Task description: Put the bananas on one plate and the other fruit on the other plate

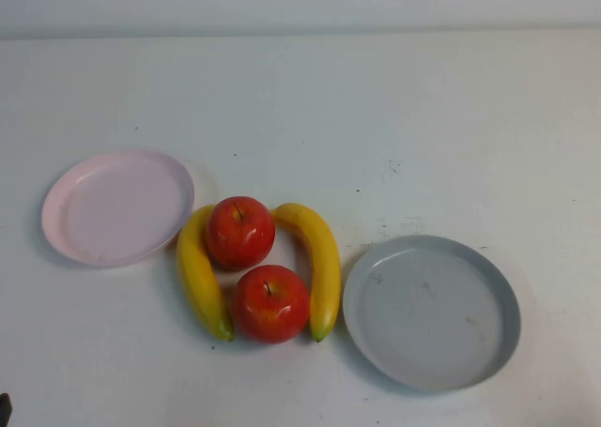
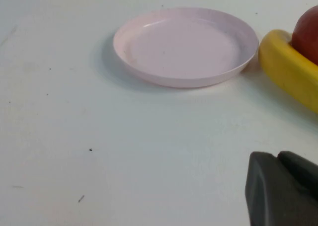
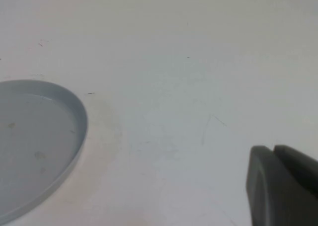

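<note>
Two yellow bananas, a left one (image 1: 199, 275) and a right one (image 1: 317, 258), curve around two red apples, a far one (image 1: 239, 232) and a near one (image 1: 270, 302), at the table's middle. The pale pink plate (image 1: 117, 206) lies empty to their left and the grey-blue plate (image 1: 432, 312) lies empty to their right. My left gripper (image 2: 279, 155) is shut and empty, low over the table short of the pink plate (image 2: 186, 44), with a banana (image 2: 288, 69) and an apple (image 2: 308, 32) beyond it. My right gripper (image 3: 273, 149) is shut and empty, beside the grey-blue plate (image 3: 35, 141).
The white table (image 1: 376, 117) runs back to a pale wall. A dark bit of the left arm (image 1: 4, 410) shows at the near left corner in the high view. Neither gripper shows in the high view.
</note>
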